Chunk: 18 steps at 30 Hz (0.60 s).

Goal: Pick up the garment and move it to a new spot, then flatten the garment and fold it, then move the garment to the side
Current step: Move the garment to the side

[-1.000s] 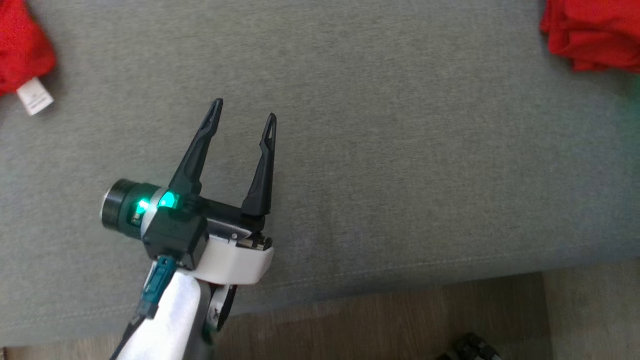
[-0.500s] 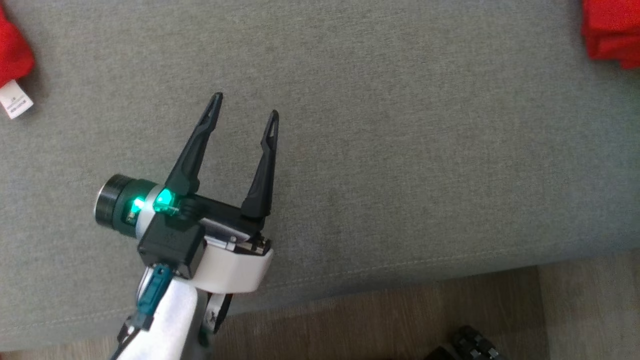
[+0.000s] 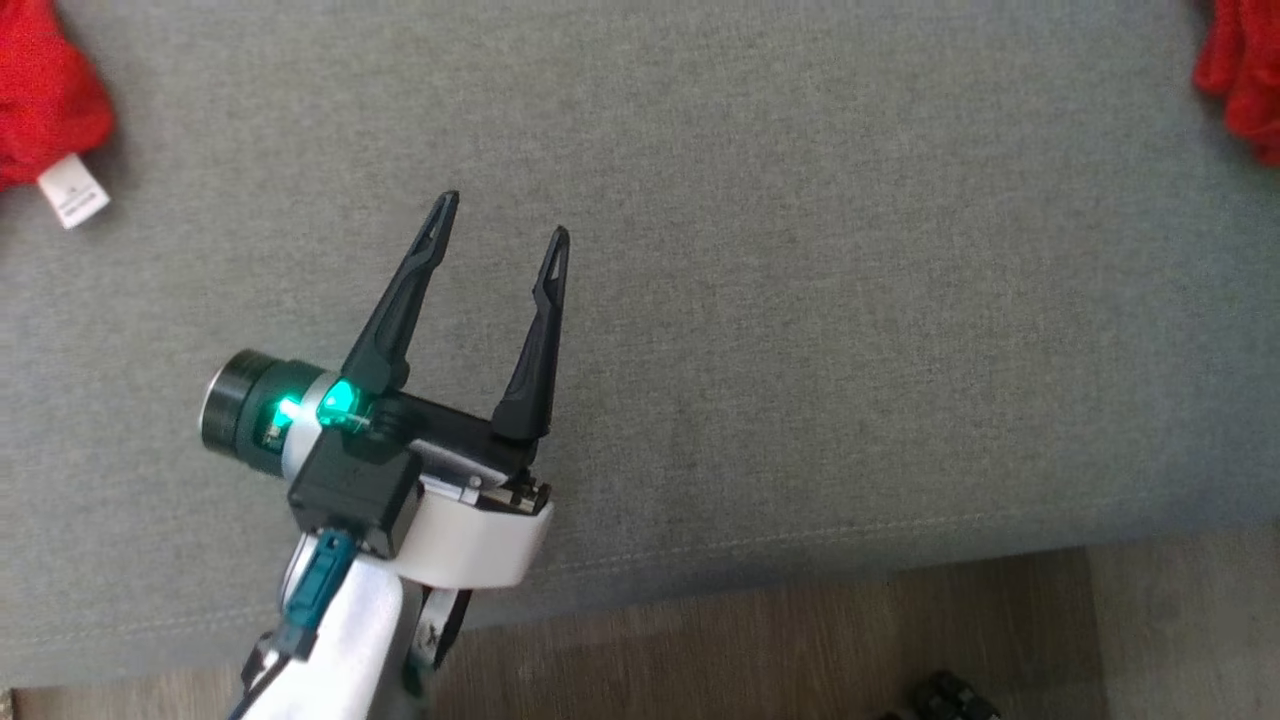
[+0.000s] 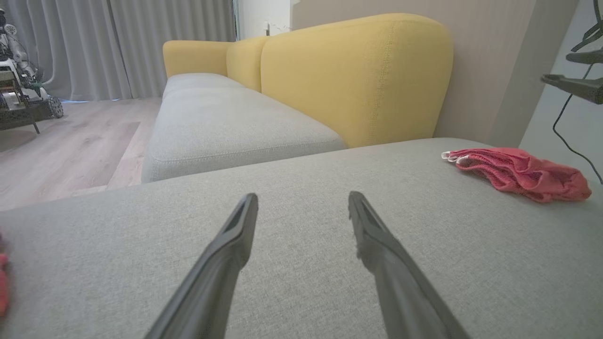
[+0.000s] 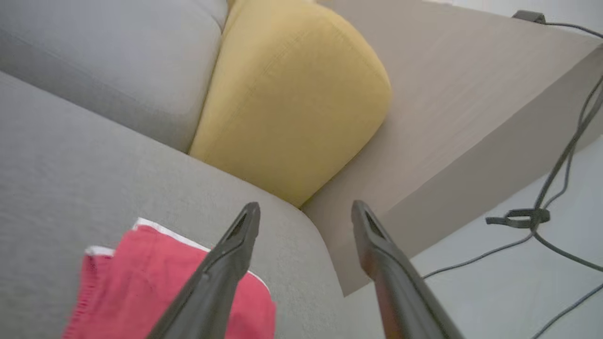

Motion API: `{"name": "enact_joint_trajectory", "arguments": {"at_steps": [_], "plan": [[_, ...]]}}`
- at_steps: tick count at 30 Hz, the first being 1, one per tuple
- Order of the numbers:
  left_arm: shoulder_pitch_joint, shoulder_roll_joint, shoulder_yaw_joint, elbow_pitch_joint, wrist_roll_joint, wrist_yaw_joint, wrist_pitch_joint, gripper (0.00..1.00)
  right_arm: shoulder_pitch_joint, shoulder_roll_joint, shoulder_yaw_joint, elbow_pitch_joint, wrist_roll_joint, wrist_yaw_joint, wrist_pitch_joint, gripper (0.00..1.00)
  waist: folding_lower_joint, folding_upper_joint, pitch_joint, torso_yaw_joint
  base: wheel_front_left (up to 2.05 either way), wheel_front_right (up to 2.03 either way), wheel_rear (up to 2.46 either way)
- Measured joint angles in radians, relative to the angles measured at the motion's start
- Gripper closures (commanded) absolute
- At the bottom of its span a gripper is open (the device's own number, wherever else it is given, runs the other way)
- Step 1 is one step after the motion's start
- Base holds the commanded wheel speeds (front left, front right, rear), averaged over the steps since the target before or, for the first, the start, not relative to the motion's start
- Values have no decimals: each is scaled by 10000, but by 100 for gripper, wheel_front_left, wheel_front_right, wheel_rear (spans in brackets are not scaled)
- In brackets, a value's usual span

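A folded red garment [image 4: 518, 172] with white trim lies at the far right corner of the grey cushion [image 3: 800, 300]; the same red garment [image 3: 1240, 80] is cut off by the head view's upper right edge. My right gripper [image 5: 306, 208] hovers open above it, the red garment [image 5: 141, 282] lying under its left finger. Another red garment [image 3: 45, 100] with a white tag [image 3: 72, 190] sits at the upper left. My left gripper [image 3: 503, 218] is open over bare cushion between them, holding nothing, and the left gripper [image 4: 302, 201] points across the cushion.
The cushion's front edge [image 3: 800, 560] drops to a wooden floor [image 3: 750, 640]. A yellow sofa backrest [image 4: 353, 75] and a tan side panel [image 5: 471, 117] stand behind the cushion. Cables [image 5: 541, 221] hang in front of the pale wall. My right gripper [image 4: 555, 67] shows at the upper right of the left wrist view.
The head picture has shifted a little, and less of the right-hand red garment shows at the edge. My left gripper stays open in about the same place.
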Motion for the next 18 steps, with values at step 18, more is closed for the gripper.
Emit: {"name": "enact_joint_trajectory", "arguments": {"at_steps": [18], "plan": [[1695, -493, 901, 936, -1486, 612, 0, 0, 3370, 3051, 3032, 1304, 4389, 0, -2915, 0, -1, 1, -2683, 811, 0, 0, 0]]}}
